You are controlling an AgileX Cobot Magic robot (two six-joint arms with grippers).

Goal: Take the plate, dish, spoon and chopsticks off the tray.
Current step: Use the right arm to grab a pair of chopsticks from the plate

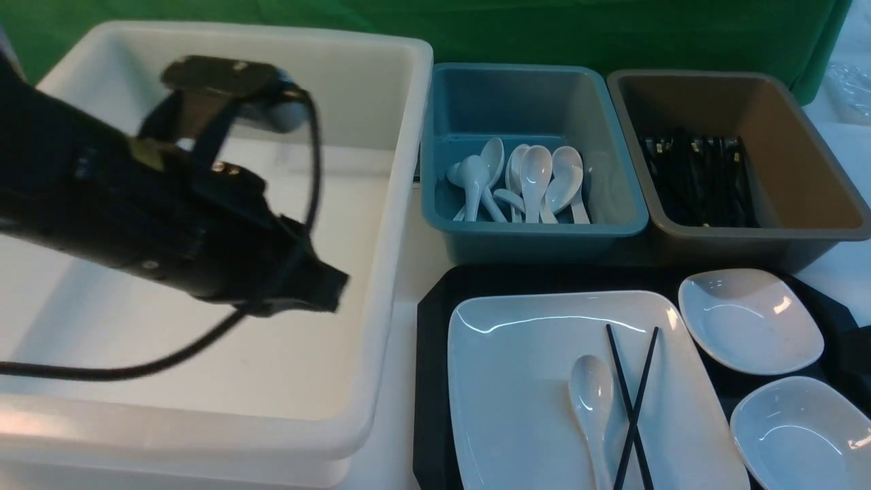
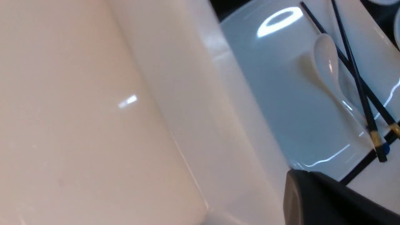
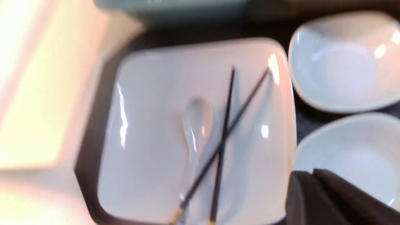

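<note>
The large white plate (image 1: 531,381) lies on the black tray (image 1: 429,381) at the front right. The white spoon (image 1: 592,395) and the crossed black chopsticks (image 1: 633,401) lie on the plate. Two small white dishes (image 1: 748,320) (image 1: 803,435) sit on the tray to the plate's right. My left gripper (image 1: 333,289) is shut and empty, hovering over the white tub, left of the tray. My right gripper (image 3: 309,175) is slightly open and empty, above the nearer small dish (image 3: 343,156) beside the plate (image 3: 150,125). The right gripper does not show in the front view.
A deep white tub (image 1: 401,204) fills the left side. A blue bin (image 1: 531,238) holding several white spoons and a brown bin (image 1: 803,235) holding black chopsticks stand behind the tray. A green cloth hangs at the back.
</note>
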